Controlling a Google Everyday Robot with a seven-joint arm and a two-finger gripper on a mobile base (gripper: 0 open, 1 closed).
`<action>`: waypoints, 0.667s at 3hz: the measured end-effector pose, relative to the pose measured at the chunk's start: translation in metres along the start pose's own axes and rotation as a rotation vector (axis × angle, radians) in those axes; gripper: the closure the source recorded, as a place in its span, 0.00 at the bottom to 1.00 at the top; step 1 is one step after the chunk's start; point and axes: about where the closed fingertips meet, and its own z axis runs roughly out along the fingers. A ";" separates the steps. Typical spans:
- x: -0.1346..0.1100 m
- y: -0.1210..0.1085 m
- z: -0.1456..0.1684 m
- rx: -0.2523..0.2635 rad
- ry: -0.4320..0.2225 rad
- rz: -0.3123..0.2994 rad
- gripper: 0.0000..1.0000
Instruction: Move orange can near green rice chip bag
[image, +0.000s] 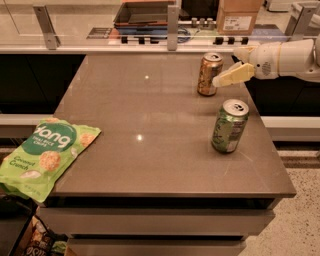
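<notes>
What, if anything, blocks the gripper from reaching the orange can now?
Likely nothing, so yes: the gripper hovers right beside the orange can with no object between; the green can stands apart, nearer the camera.

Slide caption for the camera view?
Hand beside upright orange can, far right of table; green rice chip bag overhangs near-left edge.

The gripper (220, 80) was seen at the upper right of the frame, just beside the orange can (209, 74), though contact between them could not be told, and the arm (295, 56) behind it was cut off by the right edge. The green rice chip bag (45, 155), at the lower left, was clipped by the left edge, and its smaller print was too blurred to be read. A cardboard box (239, 17) and a tray (145, 12) were cut off by the top edge.
</notes>
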 end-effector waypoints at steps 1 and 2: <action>-0.002 0.002 0.010 0.027 -0.047 -0.007 0.00; -0.002 0.002 0.010 0.027 -0.047 -0.007 0.00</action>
